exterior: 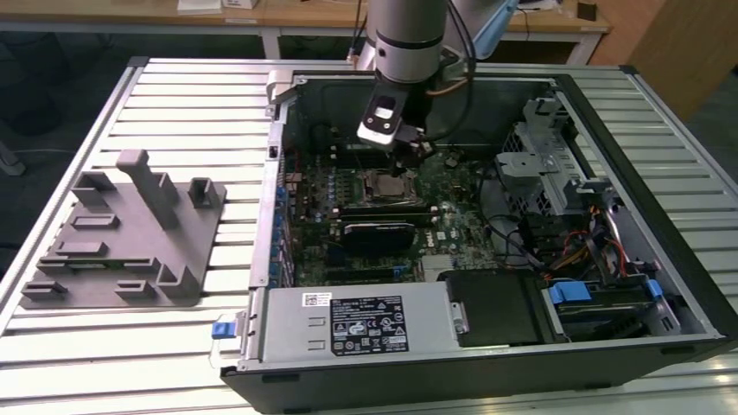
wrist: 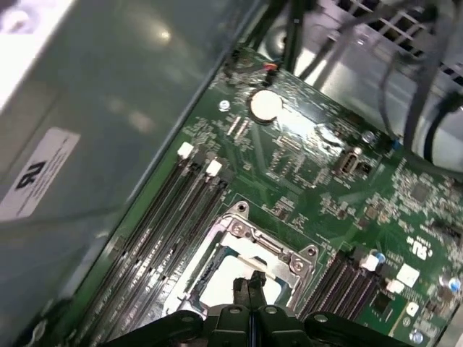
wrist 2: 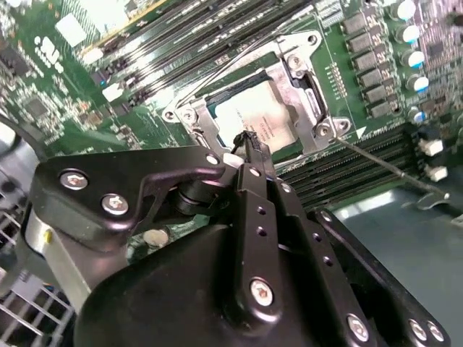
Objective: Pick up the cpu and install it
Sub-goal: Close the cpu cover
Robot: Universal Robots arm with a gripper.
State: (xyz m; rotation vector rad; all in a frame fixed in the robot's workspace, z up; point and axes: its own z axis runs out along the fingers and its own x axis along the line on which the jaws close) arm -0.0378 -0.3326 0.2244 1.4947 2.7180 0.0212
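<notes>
The cpu (wrist 2: 269, 114), a pale silvery square, lies flat inside the silver metal-framed socket (wrist 2: 309, 92) on the green motherboard. My gripper (wrist 2: 249, 139) hangs just above the chip's edge, its two thin black fingers pressed together with nothing between them. The first wrist view has the same shut tips (wrist: 249, 284) over the pale cpu (wrist: 226, 283) inside the socket frame (wrist: 246, 230). In the exterior view my gripper (exterior: 410, 154) reaches down into the open computer case, right over the socket (exterior: 386, 184).
A grey plastic block with upright posts (exterior: 127, 226) sits on the slatted table at the exterior view's left. Inside the case (exterior: 289, 104) are memory slots (wrist 2: 362, 170), cables (exterior: 519, 233), a drive cage (exterior: 551, 164) and the power supply (exterior: 352, 324). Thin socket lever wires (wrist 2: 383, 168) run beside the socket.
</notes>
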